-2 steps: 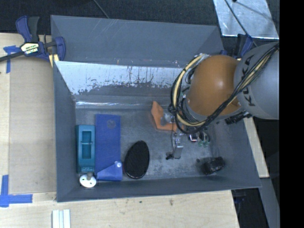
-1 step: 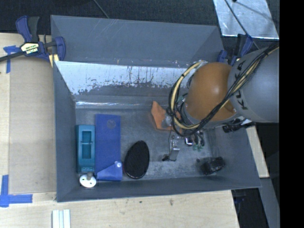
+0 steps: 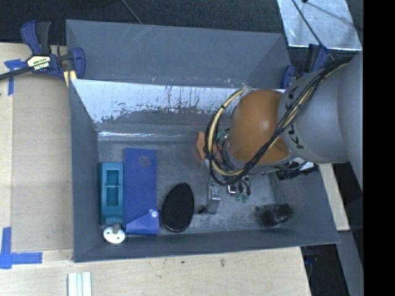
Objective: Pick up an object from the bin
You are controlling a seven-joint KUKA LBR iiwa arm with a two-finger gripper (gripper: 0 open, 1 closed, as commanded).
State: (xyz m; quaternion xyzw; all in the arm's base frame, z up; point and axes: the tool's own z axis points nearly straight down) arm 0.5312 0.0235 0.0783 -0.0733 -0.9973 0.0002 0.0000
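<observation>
**Hanging Low Beside a Black Oval, Grip Unreadable**

Reaching in from the right rim of the grey metal bin [image 3: 185,54], the arm has its domed orange wrist cover [image 3: 259,128] and looped yellow-and-black cables over the middle of the floor. The gripper [image 3: 213,201] points down near the floor, towards the wall at the bottom of the view. Whether the pincer is apart, together or clamped on anything cannot be told.

Nearest to it is a smooth black oval object [image 3: 178,207], just beside the gripper on the side away from the arm and lying flat on the floor. By that closeness it is probably the candidate for the pick, though nothing shows it gripped. Its long axis runs from the bottom wall towards the far wall, with the far end leaning slightly towards the arm's side. A grasp across the narrow width would probably suit it best.

The other things lie flat and loose, with little room between most of them. A long blue flat slab [image 3: 139,187] lies just beyond the oval, parallel to it. A teal rectangular block with a recessed top [image 3: 112,193] lies alongside the slab towards the left wall. A small white round piece [image 3: 113,234] sits by the bottom-left corner. A small black lump [image 3: 273,214] rests apart, near the bottom-right corner.
</observation>
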